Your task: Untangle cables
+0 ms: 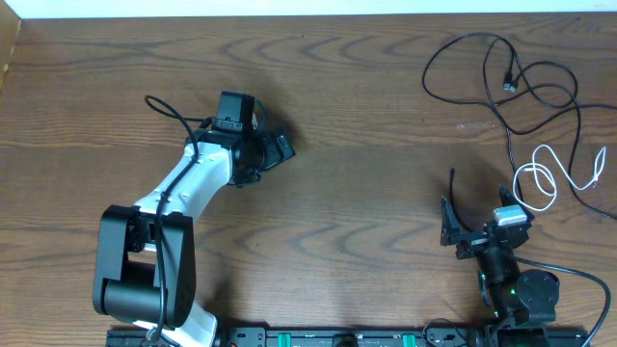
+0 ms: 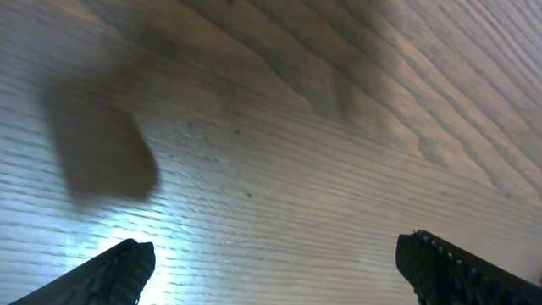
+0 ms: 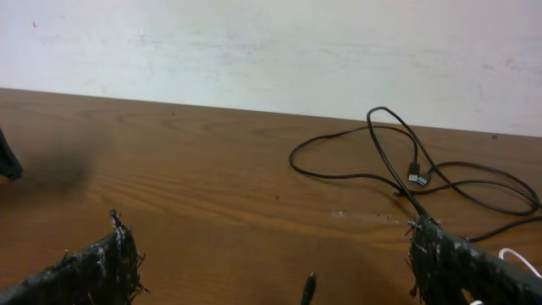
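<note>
Right gripper (image 3: 271,246): jaws fully spread, nothing held. The cables (image 3: 413,176) lie just ahead and to its right, black loops (image 1: 508,85) stretching away from the robot, white cable (image 1: 540,172) nearest. Left gripper (image 2: 275,254), likewise spread and empty, sits well apart; right arm is nearer.

The tabletop (image 1: 366,145) is brown wood grain, smooth, with a low sheen that catches glare. The black cables (image 1: 540,72) and the white cable (image 1: 540,178) have smooth, plastic-looking sheaths. On the right tool (image 3: 273,254) the fingers (image 3: 97,269) look rough, frayed, matt black. On the left tool (image 2: 275,263) they are matt black and finely ribbed.
</note>
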`<action>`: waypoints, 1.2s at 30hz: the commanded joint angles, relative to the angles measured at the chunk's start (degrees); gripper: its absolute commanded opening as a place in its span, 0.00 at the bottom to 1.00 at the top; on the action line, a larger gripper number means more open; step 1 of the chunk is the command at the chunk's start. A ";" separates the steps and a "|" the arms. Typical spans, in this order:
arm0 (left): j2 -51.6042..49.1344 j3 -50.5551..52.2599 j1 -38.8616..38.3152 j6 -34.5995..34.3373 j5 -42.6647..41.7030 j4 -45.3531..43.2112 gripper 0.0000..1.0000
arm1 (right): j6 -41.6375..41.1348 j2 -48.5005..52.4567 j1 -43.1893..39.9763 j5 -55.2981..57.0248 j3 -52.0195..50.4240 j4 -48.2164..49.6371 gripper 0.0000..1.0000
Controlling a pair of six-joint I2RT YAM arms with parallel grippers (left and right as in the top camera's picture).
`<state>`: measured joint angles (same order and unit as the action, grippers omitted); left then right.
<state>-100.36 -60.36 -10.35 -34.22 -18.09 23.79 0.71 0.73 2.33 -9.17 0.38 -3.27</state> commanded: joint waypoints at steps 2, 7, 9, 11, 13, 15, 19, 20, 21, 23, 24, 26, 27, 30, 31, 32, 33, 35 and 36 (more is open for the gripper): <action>0.04 0.15 -0.09 1.60 5.55 0.17 0.98 | 0.66 -0.35 -0.02 0.63 -0.07 -0.35 0.99; 0.04 0.15 -0.09 1.62 5.55 0.17 0.98 | 0.66 -0.35 -0.02 0.63 -0.07 -0.33 0.99; 0.04 0.15 -0.09 1.62 5.55 0.17 0.98 | 0.66 -0.35 -0.02 0.63 -0.07 -0.35 0.99; 0.04 0.13 -0.09 1.62 5.55 0.17 0.98 | 0.66 -0.35 -0.02 0.63 -0.07 -0.35 0.99; 0.04 0.13 -0.09 1.66 6.78 0.09 0.98 | 0.66 -0.35 -0.02 0.63 -0.07 -0.35 0.99; 0.09 0.13 0.00 1.64 10.47 -0.37 0.98 | 0.66 -0.35 -0.02 0.63 -0.07 -0.35 0.99; 0.63 0.15 0.02 1.64 16.22 -0.94 0.98 | 0.66 -0.35 -0.02 0.63 -0.07 -0.35 0.99; 0.87 0.15 0.02 1.64 17.92 -1.11 0.98 | 0.66 -0.35 -0.02 0.66 -0.07 -0.33 0.99; 1.25 0.15 0.02 1.66 19.47 -1.38 0.98 | 0.66 -0.35 -0.02 0.63 -0.07 -0.35 0.99; 1.84 0.15 0.02 1.66 21.09 -1.81 0.98 | 0.66 -0.35 -0.02 0.66 -0.07 -0.33 0.99; 2.25 0.15 0.02 1.66 21.66 -1.81 0.98 | 0.66 -0.35 -0.02 0.63 -0.07 -0.35 0.99; 3.41 0.20 0.02 1.90 22.47 -1.81 0.98 | 0.66 -0.35 -0.02 0.63 -0.07 -0.35 0.99; 4.24 0.22 0.02 2.82 22.51 -1.84 0.98 | 0.66 -0.35 -0.02 0.63 -0.07 -0.35 0.99; 8.35 0.33 0.02 8.20 22.86 -1.81 0.98 | 0.66 -0.35 -0.02 0.63 -0.07 -0.35 0.99; 9.66 0.48 0.02 9.55 23.28 -1.81 0.98 | 0.66 -0.35 -0.02 0.63 -0.07 -0.35 0.99; 11.54 0.79 0.02 10.95 23.76 -1.79 0.98 | 0.66 -0.35 -0.02 0.66 -0.07 -0.35 0.99; 13.44 1.25 0.02 12.37 23.98 -1.79 0.98 | 0.66 -0.35 -0.02 0.66 -0.07 -0.35 0.99; 20.11 3.74 0.02 15.15 25.24 -1.79 0.98 | 0.66 -0.35 -0.02 0.63 -0.07 -0.35 0.99; 22.56 5.14 0.02 15.23 25.38 -1.79 0.98 | 0.66 -0.35 -0.02 0.63 -0.07 -0.35 0.99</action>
<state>-85.56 -59.40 -10.35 -24.43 4.19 21.67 0.71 0.73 2.33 -9.13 0.38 -3.31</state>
